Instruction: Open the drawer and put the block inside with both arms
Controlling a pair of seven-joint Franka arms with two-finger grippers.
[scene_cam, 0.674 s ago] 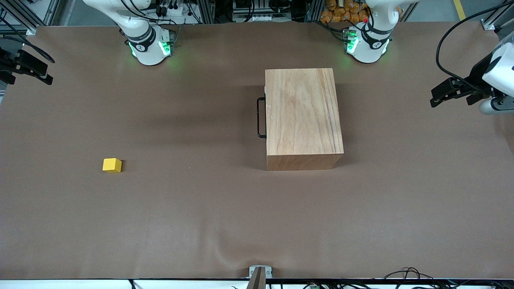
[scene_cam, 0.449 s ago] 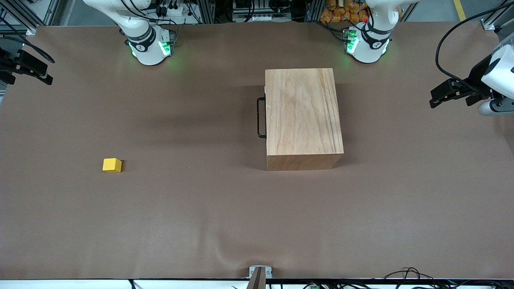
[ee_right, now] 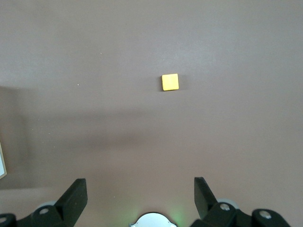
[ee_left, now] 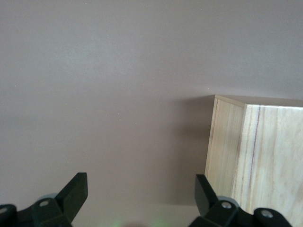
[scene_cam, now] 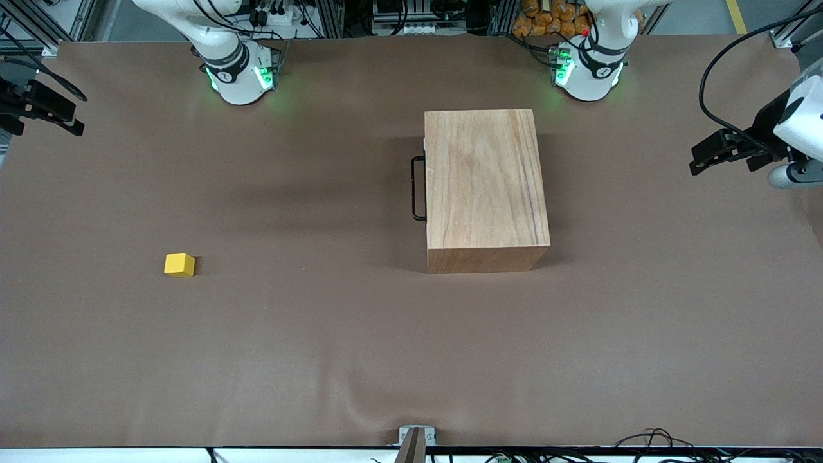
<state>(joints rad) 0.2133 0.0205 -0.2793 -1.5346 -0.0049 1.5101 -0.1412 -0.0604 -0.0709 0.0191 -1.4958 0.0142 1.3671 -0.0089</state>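
Note:
The wooden box (scene_cam: 487,186) stands mid-table with the drawer shut. Its black wire handle (scene_cam: 418,188) faces the right arm's end of the table. The yellow block (scene_cam: 179,264) lies alone on the brown table toward that end, nearer the front camera than the box. My left gripper (scene_cam: 702,159) hangs over the table's edge at the left arm's end, open and empty (ee_left: 141,182), with a corner of the box (ee_left: 255,151) in its wrist view. My right gripper (scene_cam: 61,116) hovers at the table's edge at the right arm's end, open and empty (ee_right: 140,187), with the block (ee_right: 170,82) in its wrist view.
The brown table cover (scene_cam: 321,334) has a slight wrinkle near the front edge by a small metal clamp (scene_cam: 416,436). The two arm bases (scene_cam: 241,77) (scene_cam: 588,74) stand along the edge farthest from the front camera. Cables lie along the front edge (scene_cam: 656,440).
The left arm's hand has shifted very slightly at its end of the table. The block, the box and the right gripper have not moved.

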